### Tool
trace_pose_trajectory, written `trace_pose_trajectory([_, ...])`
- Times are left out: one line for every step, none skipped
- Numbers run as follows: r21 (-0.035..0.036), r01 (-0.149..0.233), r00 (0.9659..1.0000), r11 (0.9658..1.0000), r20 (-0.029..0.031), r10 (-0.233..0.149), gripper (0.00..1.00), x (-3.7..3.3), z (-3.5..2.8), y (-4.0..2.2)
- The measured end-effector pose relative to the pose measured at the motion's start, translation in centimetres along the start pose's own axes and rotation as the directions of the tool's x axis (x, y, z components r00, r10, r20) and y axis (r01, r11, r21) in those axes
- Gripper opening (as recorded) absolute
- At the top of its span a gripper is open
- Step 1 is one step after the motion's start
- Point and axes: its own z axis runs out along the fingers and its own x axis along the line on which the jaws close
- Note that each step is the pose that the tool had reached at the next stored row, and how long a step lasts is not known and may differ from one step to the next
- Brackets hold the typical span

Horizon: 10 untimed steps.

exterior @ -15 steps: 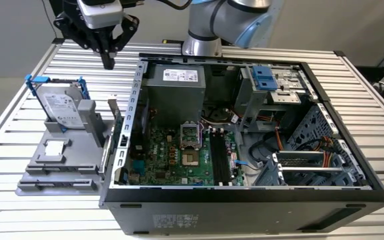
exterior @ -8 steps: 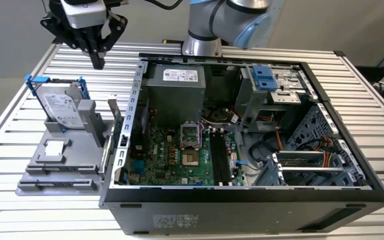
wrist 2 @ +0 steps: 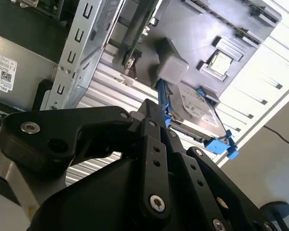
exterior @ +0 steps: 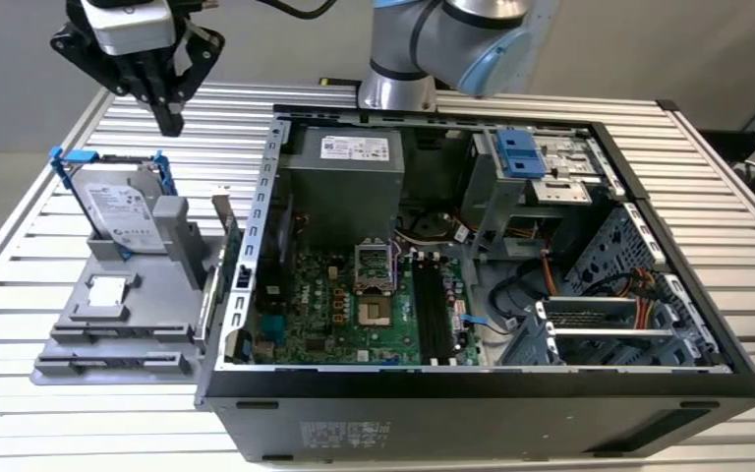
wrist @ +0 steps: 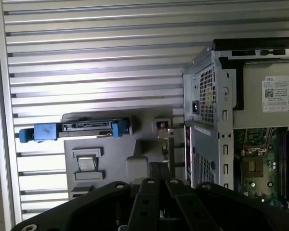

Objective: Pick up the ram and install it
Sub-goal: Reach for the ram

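Note:
The ram (exterior: 224,231) is a thin dark stick standing on edge in the grey fixture (exterior: 115,334), in the holders at the fixture's front. It also shows in the second wrist view (wrist 2: 137,41). My gripper (exterior: 168,126) hangs high above the slatted table, behind the fixture and a little toward the exterior view's right of the ram's middle. Its fingers point down, pressed together with nothing between them. In the second wrist view the gripper (wrist 2: 156,105) (wrist: 159,169) is well clear of the ram.
A silver hard drive (exterior: 126,211) with blue-tipped bracket stands upright in the fixture. Inside the case lie the green motherboard (exterior: 338,305), its black slots (exterior: 436,315), a power supply (exterior: 351,167) and drive cages. The arm's base (exterior: 397,88) stands behind the case.

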Motion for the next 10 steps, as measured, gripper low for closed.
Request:
trace_pose_trajectory([-0.0001, 0.000, 1.0000, 1.0000, 0.0000, 0.000, 0.00, 0.24, 0.00, -0.02])
trace_pose_trajectory([-0.0001, 0.000, 1.0000, 1.0000, 0.0000, 0.000, 0.00, 0.49, -0.01, -0.05])
trace_pose_trajectory([0.0000, 0.000, 1.0000, 1.0000, 0.0000, 0.000, 0.00, 0.73, -0.02, -0.08])
trace_pose_trajectory([0.0000, 0.000, 1.0000, 1.0000, 0.0000, 0.000, 0.00, 0.98, -0.02, -0.10])
trace_pose_trajectory([-0.0001, 0.000, 1.0000, 1.0000, 0.0000, 0.000, 0.00, 1.20, -0.03, -0.13])
trace_pose_trajectory([0.0000, 0.000, 1.0000, 1.0000, 0.0000, 0.000, 0.00, 1.45, -0.03, -0.16])
trace_pose_trajectory([-0.0001, 0.000, 1.0000, 1.0000, 0.0001, 0.000, 0.00, 1.69, -0.04, -0.18])
trace_pose_trajectory([-0.0001, 0.000, 1.0000, 1.0000, 0.0000, 0.000, 0.00, 1.94, -0.04, -0.21])
trace_pose_trajectory([-0.0001, 0.000, 1.0000, 1.0000, 0.0000, 0.000, 0.00, 2.18, -0.05, -0.24])
trace_pose_trajectory([-0.0001, 0.000, 1.0000, 1.0000, 0.0000, 0.000, 0.00, 2.44, -0.06, -0.27])
